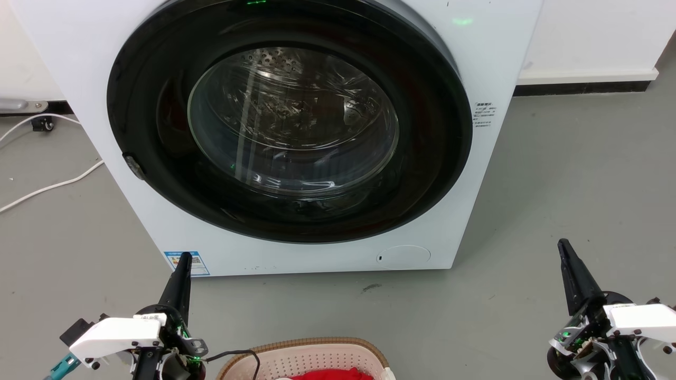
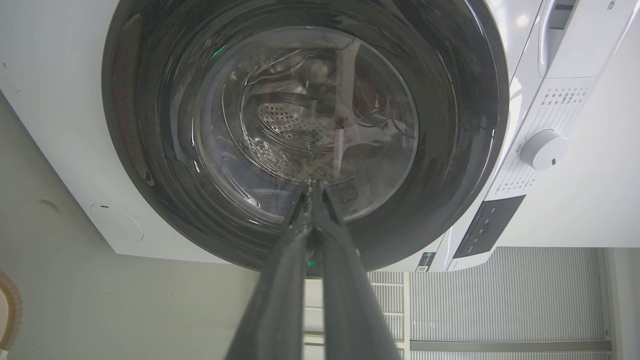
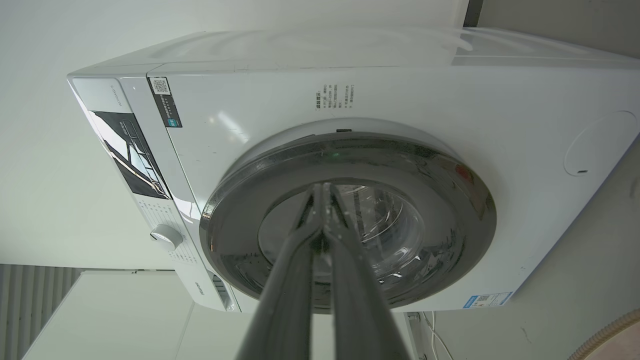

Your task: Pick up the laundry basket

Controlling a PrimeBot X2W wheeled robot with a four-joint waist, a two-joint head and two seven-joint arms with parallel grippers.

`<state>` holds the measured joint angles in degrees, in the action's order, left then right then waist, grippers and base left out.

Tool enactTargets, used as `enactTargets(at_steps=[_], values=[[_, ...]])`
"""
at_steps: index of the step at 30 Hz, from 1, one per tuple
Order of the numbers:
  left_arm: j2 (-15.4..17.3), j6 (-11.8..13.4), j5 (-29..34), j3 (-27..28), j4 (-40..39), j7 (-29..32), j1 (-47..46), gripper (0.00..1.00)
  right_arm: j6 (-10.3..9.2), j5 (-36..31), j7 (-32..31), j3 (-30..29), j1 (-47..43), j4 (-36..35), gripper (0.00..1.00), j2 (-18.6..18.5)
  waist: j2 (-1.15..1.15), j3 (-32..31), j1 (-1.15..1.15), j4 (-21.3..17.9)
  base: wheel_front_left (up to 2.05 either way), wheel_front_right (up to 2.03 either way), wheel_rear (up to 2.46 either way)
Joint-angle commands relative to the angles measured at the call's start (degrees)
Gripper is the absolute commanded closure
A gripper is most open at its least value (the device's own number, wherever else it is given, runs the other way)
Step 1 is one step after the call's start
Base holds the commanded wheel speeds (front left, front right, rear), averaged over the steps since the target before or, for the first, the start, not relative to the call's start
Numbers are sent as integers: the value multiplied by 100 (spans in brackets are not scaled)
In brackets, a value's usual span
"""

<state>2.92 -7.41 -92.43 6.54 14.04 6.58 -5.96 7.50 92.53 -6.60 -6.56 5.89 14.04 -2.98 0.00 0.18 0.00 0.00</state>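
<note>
The laundry basket (image 1: 322, 359) sits on the floor at the bottom centre of the head view, pale pink and perforated with a brown braided rim, red cloth inside. A sliver of its rim (image 2: 11, 315) shows at the left edge of the left wrist view, and another sliver of the rim (image 3: 612, 332) at the lower right of the right wrist view. My left gripper (image 1: 185, 257) is shut, off the basket's left, fingers pointing at the washer. My right gripper (image 1: 563, 244) is shut, well to the basket's right. Both hold nothing.
A white front-loading washing machine (image 1: 491, 58) with a dark round door (image 1: 290, 126) stands close ahead, door closed. White cables (image 1: 53, 184) lie on the grey floor at the left. A white wall with a dark skirting (image 1: 581, 87) runs behind at the right.
</note>
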Motion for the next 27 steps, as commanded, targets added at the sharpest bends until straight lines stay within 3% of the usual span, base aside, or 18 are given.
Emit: enactTargets(at_steps=[1,20,21,27], values=[[-4,-27,14,17,6,17,-55,100,-2,-34,-13,-7,69,4,100,16,0,0,0,0,0,0,0],[-4,-27,11,13,6,15,-55,100,-2,-31,-10,-3,69,4,100,16,0,0,0,0,0,0,0],[-1,0,0,-2,8,-2,3,0,0,0,1,1,-3,8,0,1,0,0,0,0,0,0,0],[-23,8,78,-52,100,-92,150,0,-1,-27,89,6,-190,99,0,13,0,2,0,-2,0,0,0]])
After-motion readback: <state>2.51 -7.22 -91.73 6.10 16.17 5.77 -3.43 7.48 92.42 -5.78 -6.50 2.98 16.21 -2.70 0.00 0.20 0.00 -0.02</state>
